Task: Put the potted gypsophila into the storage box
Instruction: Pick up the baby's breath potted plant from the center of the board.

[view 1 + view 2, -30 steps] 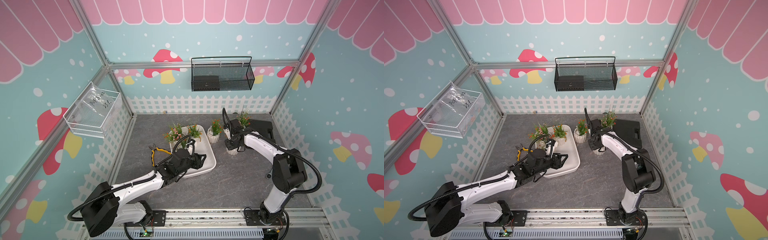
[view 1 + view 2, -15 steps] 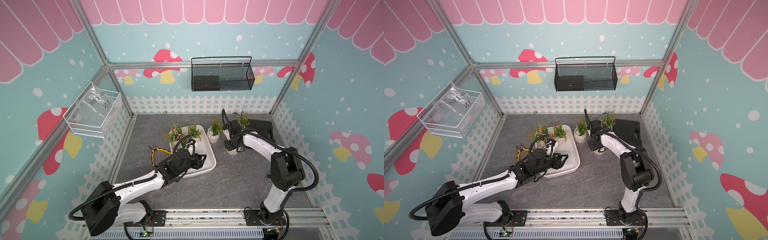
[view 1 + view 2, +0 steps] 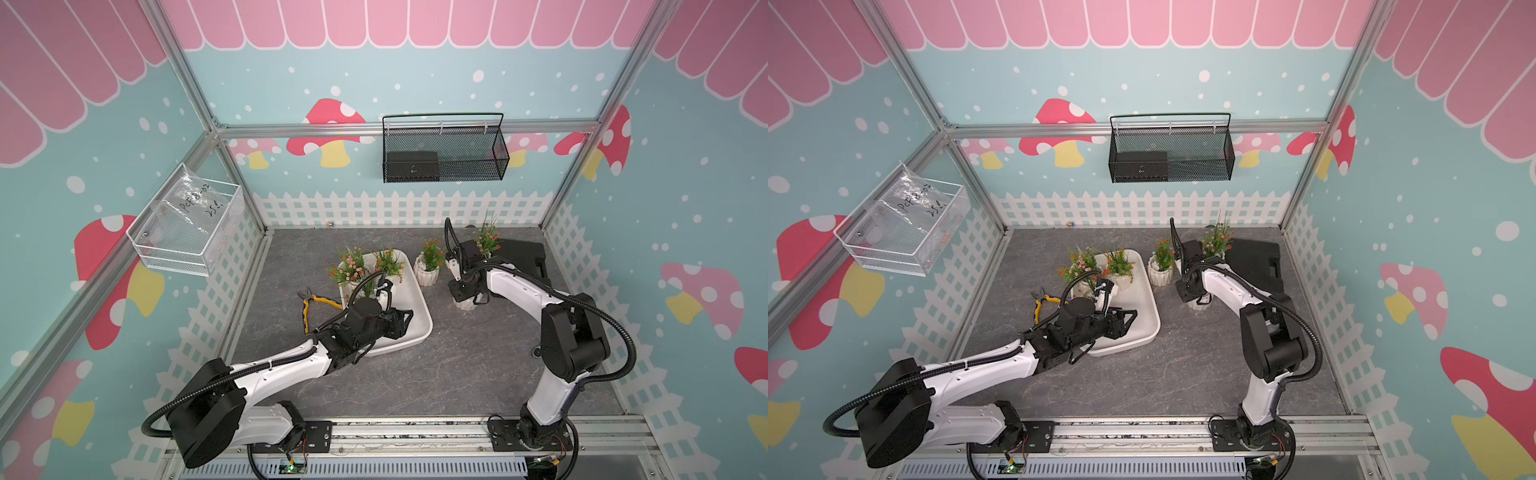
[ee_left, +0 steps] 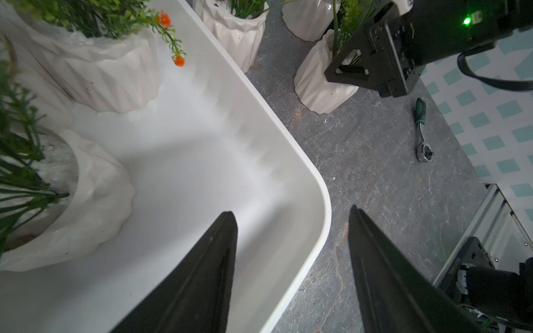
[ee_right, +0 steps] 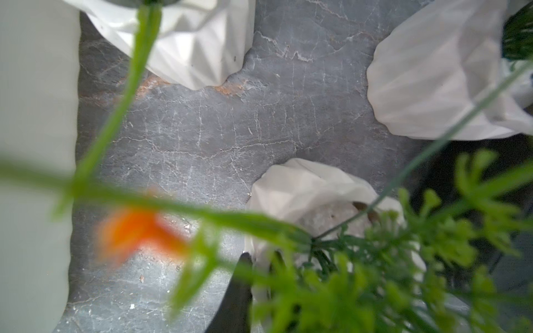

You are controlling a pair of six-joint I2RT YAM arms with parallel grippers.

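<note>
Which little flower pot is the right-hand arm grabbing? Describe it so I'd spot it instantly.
Find the white storage box mid-table. Three pots stand outside it on the grey tabletop. The gripped pot is the frontmost of them, the only one with the right gripper shut on its rim.
</note>
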